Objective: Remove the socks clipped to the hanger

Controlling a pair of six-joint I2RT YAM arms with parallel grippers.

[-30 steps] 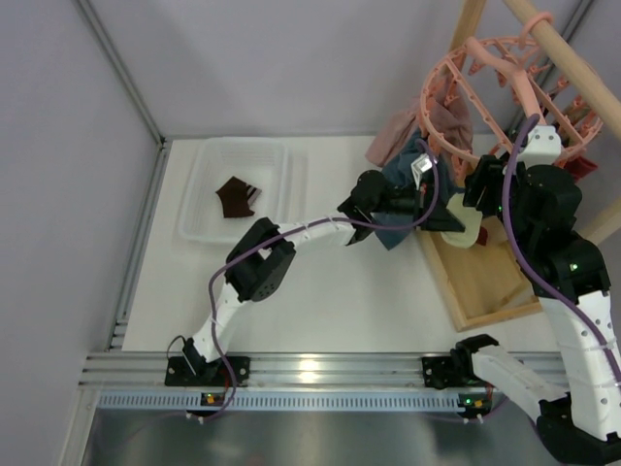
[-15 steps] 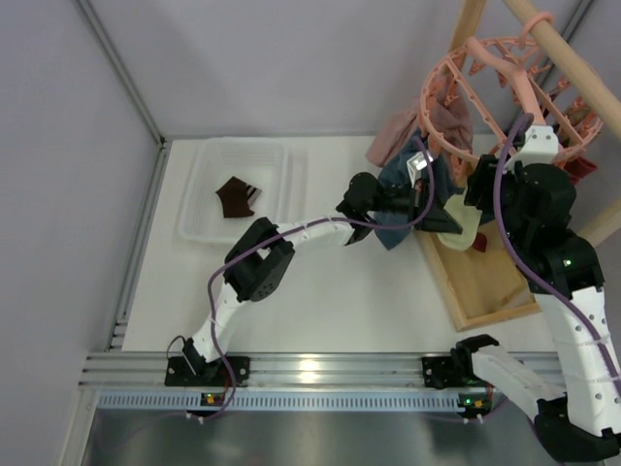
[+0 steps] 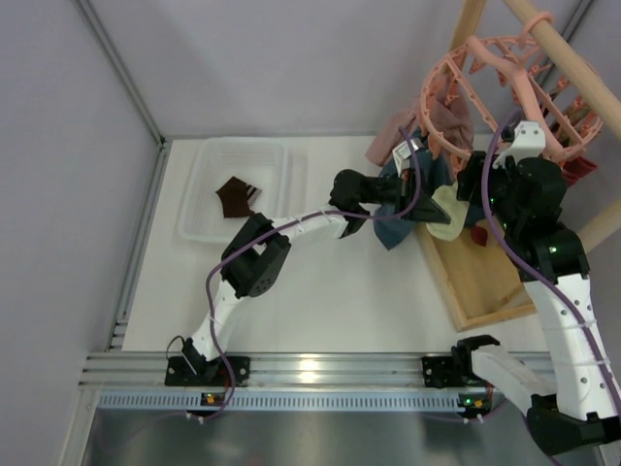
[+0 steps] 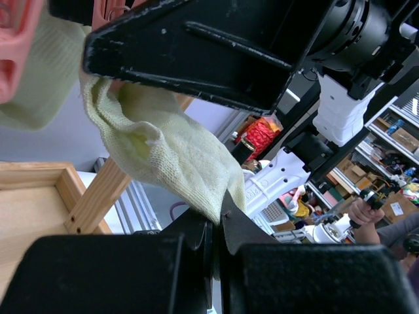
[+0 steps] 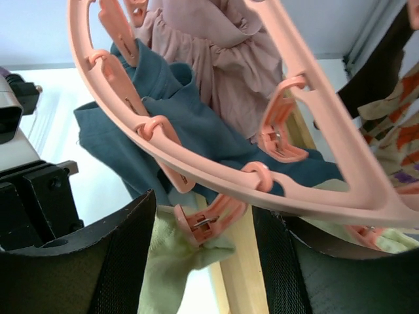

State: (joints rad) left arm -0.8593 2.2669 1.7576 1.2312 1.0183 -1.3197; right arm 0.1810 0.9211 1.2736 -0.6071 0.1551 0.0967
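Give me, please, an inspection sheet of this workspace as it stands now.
Surface: white table, with a wooden base frame at its right.
Job's things: hanger hooked on the wooden pole; cream sock held by a clip; brown sock lying in the bin.
Clutter: teal cloth and pink garment hanging from the hanger.
Grippers: left gripper, jaws shut on the cream sock's free end; right gripper, jaws open on either side of that clip.
Cables: purple cables running along both arms.
Surroundings: grey walls; metal rail at the near edge.
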